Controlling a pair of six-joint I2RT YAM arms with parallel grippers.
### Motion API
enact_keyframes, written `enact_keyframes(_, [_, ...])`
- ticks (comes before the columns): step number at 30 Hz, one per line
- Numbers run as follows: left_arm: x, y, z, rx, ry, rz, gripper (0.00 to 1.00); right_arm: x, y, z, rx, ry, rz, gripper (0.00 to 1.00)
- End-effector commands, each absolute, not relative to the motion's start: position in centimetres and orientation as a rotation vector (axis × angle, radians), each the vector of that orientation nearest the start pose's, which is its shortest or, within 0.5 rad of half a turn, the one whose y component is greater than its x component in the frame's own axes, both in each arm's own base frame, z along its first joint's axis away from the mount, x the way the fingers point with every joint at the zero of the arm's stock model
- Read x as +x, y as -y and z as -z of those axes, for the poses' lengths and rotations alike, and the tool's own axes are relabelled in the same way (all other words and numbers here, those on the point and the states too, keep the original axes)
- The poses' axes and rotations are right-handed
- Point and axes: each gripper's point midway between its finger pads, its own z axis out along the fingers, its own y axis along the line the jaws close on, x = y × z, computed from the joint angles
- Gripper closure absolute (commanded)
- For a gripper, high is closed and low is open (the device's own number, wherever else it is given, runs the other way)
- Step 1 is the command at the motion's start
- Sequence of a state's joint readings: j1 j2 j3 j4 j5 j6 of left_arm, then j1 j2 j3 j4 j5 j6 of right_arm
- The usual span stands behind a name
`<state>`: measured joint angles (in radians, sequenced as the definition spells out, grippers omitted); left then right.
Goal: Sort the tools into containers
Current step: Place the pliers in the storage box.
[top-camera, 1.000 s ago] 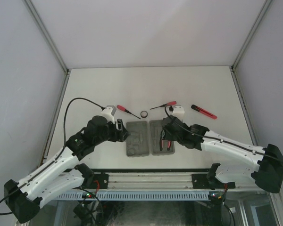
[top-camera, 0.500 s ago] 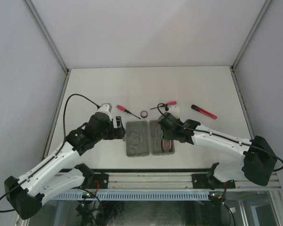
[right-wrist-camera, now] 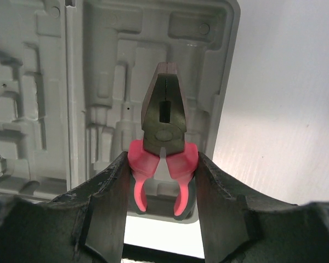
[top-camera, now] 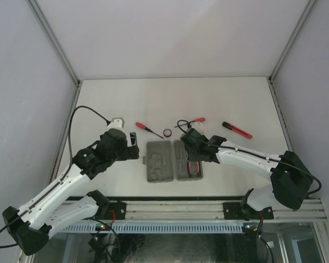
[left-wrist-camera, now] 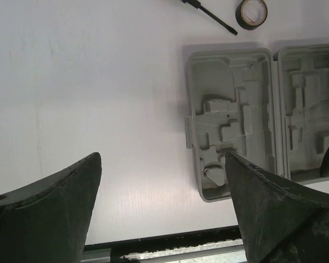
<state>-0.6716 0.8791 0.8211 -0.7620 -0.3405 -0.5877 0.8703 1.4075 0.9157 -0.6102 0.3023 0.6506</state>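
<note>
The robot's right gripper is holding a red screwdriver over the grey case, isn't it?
Not quite. The right gripper is holding red-handled pliers, not a screwdriver. The rest is right: they are over the grey case. The right wrist view shows the metal plier jaws and the two red handles pinched between the fingers.

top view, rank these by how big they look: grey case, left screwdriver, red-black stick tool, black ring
1. grey case, by far the largest.
2. red-black stick tool and left screwdriver: about the same length, too close to rank.
3. black ring, the smallest.
</note>
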Motion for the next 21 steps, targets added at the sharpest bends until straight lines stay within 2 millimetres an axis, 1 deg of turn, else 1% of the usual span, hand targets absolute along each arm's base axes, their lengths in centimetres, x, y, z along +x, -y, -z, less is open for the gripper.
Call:
enact_keyframes(1, [22.3,11.6,-19.9,-0.058,-2.187,0.25,0.03,24.2,-23.3,-9.7,-0.188,-2.504,-0.215,1.0])
enact_keyframes(10, [21.6,10.9,-20.2,-0.015,-2.162,0.244,0.03,24.4,-23.1,-8.3,-0.201,-2.54,-0.172,1.0])
enact_keyframes(15, [21.5,11.0,-20.5,-0.009,-2.133,0.274,0.02,24.5,-22.8,-7.5,-0.191,-2.562,-0.143,1.0])
enact_keyframes(21, [21.4,11.3,-20.1,0.002,-2.153,0.274,0.02,24.5,-22.6,-5.8,-0.183,-2.616,-0.088,1.0])
